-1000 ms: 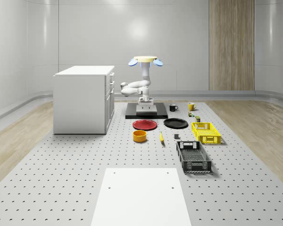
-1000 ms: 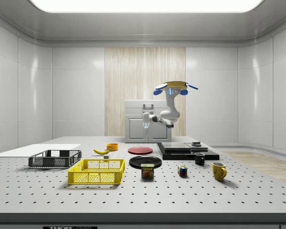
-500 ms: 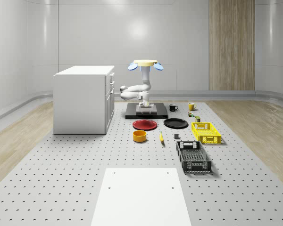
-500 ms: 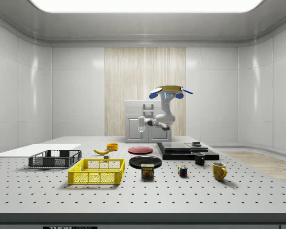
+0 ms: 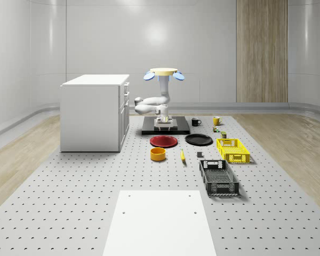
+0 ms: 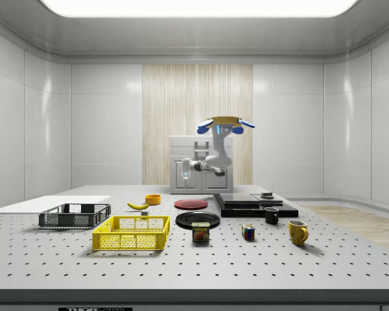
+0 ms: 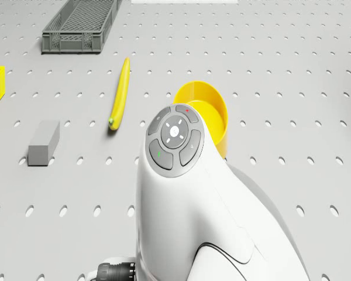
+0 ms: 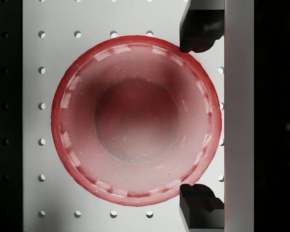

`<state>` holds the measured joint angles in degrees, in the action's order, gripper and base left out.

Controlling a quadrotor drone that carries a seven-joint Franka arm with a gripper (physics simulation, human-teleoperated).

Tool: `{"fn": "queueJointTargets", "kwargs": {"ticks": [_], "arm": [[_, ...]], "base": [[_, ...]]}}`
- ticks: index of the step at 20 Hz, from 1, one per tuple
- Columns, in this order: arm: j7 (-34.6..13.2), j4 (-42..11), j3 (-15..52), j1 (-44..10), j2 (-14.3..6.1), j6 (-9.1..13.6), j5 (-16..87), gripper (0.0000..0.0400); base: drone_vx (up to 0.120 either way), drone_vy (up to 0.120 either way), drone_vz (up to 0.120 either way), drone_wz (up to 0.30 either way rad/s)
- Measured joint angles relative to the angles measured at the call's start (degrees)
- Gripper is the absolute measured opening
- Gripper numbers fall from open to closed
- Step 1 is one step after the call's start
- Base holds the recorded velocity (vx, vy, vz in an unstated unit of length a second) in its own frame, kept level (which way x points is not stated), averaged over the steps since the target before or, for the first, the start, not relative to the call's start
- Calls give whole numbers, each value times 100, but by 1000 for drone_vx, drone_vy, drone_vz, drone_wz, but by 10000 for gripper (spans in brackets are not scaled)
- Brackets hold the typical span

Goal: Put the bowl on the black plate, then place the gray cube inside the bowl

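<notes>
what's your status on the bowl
Drone hovers near the red plate, jaws open above it. Bowl on the table, not yet on the black plate. Banana lies beside the bowl, apart.

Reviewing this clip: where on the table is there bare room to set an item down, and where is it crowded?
Free: the stretch between the cabinet and the yellow bowl, and around the white sheet. Crowded: the red plate, black plate, banana, yellow crate and dark crate sit close together.
</notes>
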<state>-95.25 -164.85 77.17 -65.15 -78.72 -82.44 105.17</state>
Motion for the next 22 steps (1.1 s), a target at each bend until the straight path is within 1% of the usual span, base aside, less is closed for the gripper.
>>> {"fn": "queueJointTargets", "kwargs": {"ticks": [22], "arm": [[-69, 17, 62, -80, -333, -311, -144, 400]], "base": [[120, 0, 0, 0]]}}
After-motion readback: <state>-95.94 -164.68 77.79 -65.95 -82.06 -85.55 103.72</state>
